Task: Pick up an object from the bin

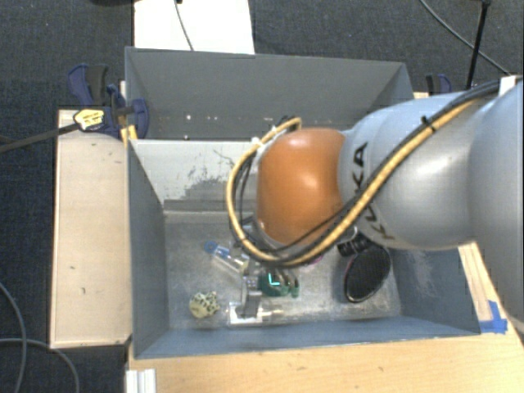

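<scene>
The arm's orange cover point(296, 185) hung over the middle of the bin point(147, 244), putting the jaws low at 6 o'clock on the floor, probably to pick. How far open they were, or whether they held anything, could not be told. Beneath them lay a pale flat piece point(244, 312), with a speckled ball point(204, 304) at 8 o'clock, a clear piece point(221, 255) at 10 and a black oval thing point(364, 274) at 3. The front wall crowded them; straight up looked free.
</scene>
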You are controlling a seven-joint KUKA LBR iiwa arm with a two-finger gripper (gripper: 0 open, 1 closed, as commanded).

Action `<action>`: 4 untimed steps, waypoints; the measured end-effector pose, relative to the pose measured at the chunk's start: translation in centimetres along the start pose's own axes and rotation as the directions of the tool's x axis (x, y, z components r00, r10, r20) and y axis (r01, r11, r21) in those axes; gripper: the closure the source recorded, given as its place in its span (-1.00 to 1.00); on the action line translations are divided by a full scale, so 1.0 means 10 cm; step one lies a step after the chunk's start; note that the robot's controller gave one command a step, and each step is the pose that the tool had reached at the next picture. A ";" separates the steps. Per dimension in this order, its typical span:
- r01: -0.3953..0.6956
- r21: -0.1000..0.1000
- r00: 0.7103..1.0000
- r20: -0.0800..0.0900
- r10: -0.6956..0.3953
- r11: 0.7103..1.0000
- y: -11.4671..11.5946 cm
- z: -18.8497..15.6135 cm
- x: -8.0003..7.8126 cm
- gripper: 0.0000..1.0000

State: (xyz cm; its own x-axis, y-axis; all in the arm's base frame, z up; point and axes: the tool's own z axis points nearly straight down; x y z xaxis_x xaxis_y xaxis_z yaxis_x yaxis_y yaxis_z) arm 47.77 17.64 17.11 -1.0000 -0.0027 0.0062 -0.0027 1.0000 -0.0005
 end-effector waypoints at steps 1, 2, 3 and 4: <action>0.339 0.001 0.941 0.009 -0.339 0.941 0.44 1.00 -0.11 -1.00; 0.711 0.006 0.703 0.015 -0.711 0.703 0.55 0.99 -0.04 -1.00; 0.706 0.004 0.708 0.010 -0.706 0.708 0.54 1.00 -0.03 1.00; 0.665 0.008 0.746 0.016 -0.666 0.746 0.27 -1.06 -0.25 1.00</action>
